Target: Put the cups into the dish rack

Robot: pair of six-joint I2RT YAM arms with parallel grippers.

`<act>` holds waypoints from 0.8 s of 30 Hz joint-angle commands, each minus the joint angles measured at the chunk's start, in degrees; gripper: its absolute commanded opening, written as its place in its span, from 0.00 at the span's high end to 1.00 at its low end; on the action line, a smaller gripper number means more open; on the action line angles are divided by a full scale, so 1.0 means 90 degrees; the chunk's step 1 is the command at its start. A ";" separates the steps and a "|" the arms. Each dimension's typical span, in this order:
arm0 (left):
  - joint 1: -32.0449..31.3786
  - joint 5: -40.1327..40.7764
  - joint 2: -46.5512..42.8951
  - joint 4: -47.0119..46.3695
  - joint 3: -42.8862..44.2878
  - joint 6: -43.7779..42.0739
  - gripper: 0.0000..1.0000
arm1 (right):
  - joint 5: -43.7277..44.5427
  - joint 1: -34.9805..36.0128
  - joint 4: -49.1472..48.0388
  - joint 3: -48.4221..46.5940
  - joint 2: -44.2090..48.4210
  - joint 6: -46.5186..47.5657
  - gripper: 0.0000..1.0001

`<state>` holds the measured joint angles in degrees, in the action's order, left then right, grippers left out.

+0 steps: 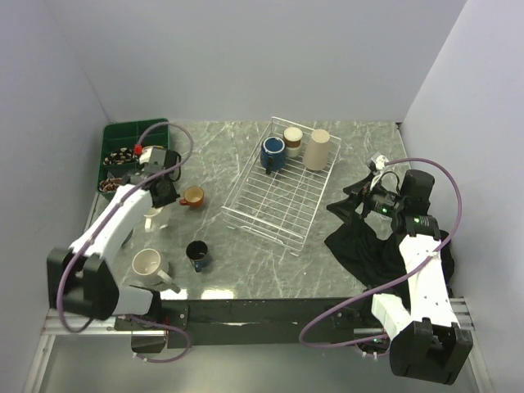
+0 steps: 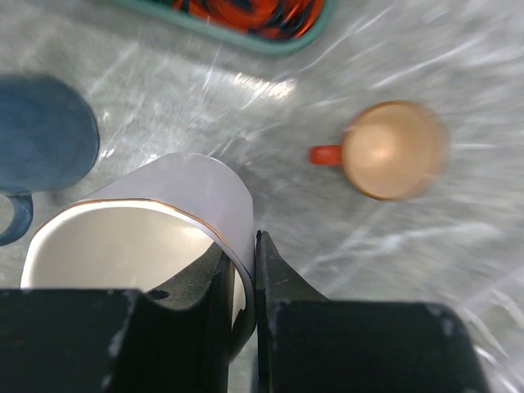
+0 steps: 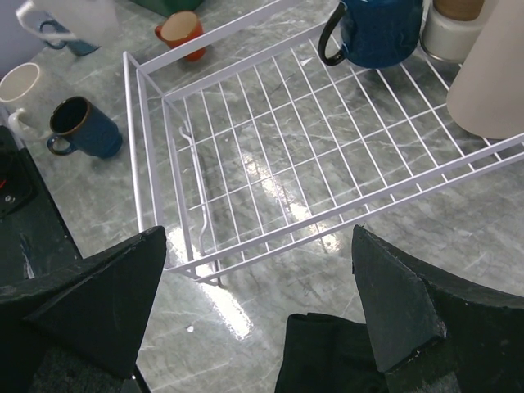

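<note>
Left wrist view: left gripper (image 2: 250, 270) pinches the wall of a white mug (image 2: 176, 184), which is smooth, cream inside, with a thin brown rim line, near a small orange cup (image 2: 395, 150). Right gripper (image 3: 258, 237) gapes wide and empty, facing the white wire dish rack (image 3: 344, 203). It holds a glossy dark blue mug (image 3: 381, 33), a brown-cream cup (image 3: 450, 24) and a tall beige tumbler (image 3: 491, 74).

A dark green tray (image 1: 123, 135) sits at the far left of the grey table (image 1: 246, 262), a black cloth (image 1: 356, 246) on the right
</note>
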<state>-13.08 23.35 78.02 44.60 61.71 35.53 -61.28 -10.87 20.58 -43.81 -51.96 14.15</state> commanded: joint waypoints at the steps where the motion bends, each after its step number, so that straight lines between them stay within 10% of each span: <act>1: 0.0008 -0.0289 -0.1255 -0.0053 0.0701 -0.0169 0.99 | -0.0271 -0.0061 -0.0099 -0.0161 0.0081 0.0078 0.00; 8: 0.0008 -0.1548 -0.2544 -0.0501 0.0946 0.0231 0.99 | -0.0593 -0.0052 0.0330 -0.0317 -0.0007 0.0662 0.00; 17: 0.0008 -0.5052 -0.3366 -0.4814 -0.0576 0.3451 0.99 | -0.0877 0.0551 0.3541 -0.2892 -0.1169 0.2607 0.00; 24: -0.0450 -0.4299 -0.2908 -0.8722 -0.1661 0.6254 0.99 | -0.0048 0.2689 0.1106 -0.3257 -0.1394 -0.0694 0.00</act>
<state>-14.46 -17.45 51.07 -2.59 47.20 74.30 -65.60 4.54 43.53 -71.59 -63.96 26.76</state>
